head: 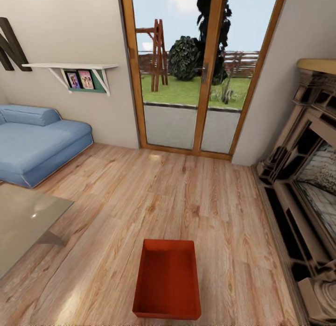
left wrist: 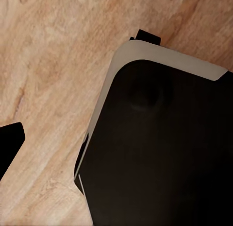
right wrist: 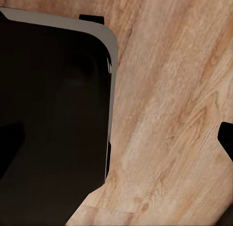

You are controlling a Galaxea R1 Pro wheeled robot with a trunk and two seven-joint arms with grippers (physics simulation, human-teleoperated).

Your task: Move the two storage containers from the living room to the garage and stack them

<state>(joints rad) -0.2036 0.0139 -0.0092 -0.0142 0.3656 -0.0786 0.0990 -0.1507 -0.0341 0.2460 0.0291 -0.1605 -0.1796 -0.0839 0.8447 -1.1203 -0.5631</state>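
One orange-red bin (head: 167, 279) on the wood floor (head: 154, 200) of the living room, open side up, empty, low centre of head view, well short of the glass doors (head: 196, 69). Sofa (head: 37, 139) left, fireplace (head: 303, 190) right, glass table (head: 23, 218) near left. Gripper states on both arms: cannot tell. Wrist views over plank floor and dark robot base (left wrist: 160, 153).

A large dark letter "N" (head: 10, 45) is hanging on the far-left wall above the blue sofa (head: 35, 141); no other text, label or number is showing legibly anywhere.
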